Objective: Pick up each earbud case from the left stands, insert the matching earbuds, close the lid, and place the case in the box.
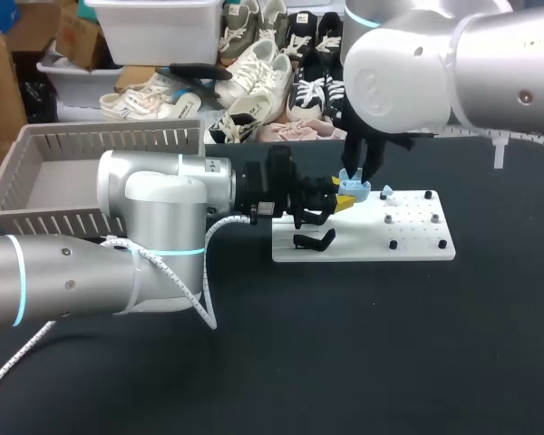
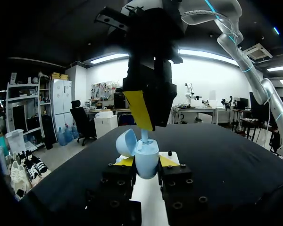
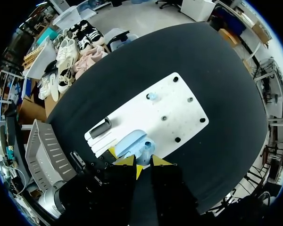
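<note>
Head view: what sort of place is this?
Probably a robot test bench in a lab rather than a factory line. On one black table, the left gripper holds an open earbud case under the right gripper, above a white peg board, with a grey box nearby.

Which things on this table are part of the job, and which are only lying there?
For the job: earbud case, open, between the jaws of the left gripper; earbud held by the right gripper; second earbud on the white board; empty black stand; grey box.
Only lying there: nothing.
</note>
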Robot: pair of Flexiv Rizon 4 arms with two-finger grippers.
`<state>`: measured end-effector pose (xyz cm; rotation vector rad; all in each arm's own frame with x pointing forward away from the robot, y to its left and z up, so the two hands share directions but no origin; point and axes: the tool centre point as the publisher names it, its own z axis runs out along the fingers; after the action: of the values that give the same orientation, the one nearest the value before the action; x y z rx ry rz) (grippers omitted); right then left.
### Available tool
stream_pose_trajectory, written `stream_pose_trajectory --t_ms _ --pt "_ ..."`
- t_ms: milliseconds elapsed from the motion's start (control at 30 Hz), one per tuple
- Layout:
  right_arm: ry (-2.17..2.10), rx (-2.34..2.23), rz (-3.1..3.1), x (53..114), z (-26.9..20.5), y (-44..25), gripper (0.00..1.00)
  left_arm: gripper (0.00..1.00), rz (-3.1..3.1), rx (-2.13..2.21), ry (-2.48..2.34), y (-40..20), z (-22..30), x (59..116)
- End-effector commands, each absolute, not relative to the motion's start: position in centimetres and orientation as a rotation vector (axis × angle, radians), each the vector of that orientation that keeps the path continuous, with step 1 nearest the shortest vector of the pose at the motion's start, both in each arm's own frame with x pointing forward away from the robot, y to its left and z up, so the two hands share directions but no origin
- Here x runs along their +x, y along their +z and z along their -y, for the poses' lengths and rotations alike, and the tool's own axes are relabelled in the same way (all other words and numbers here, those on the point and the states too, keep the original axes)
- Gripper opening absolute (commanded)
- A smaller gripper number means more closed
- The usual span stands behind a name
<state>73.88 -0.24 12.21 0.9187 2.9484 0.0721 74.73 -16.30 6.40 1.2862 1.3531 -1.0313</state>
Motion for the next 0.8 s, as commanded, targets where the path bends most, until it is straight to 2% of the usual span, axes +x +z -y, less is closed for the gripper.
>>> stream_pose_trajectory --t_ms 33,800 --pt "0.069 0.922 -2.947 73.89 0.23 12.33 0.00 0.00 -1.351 1.283 -1.029 6.34 16.29 74.65" --pt "0.069 0.948 -2.942 74.34 0.97 12.30 0.00 0.00 -1.351 1.283 -1.029 6.34 16.29 74.65"
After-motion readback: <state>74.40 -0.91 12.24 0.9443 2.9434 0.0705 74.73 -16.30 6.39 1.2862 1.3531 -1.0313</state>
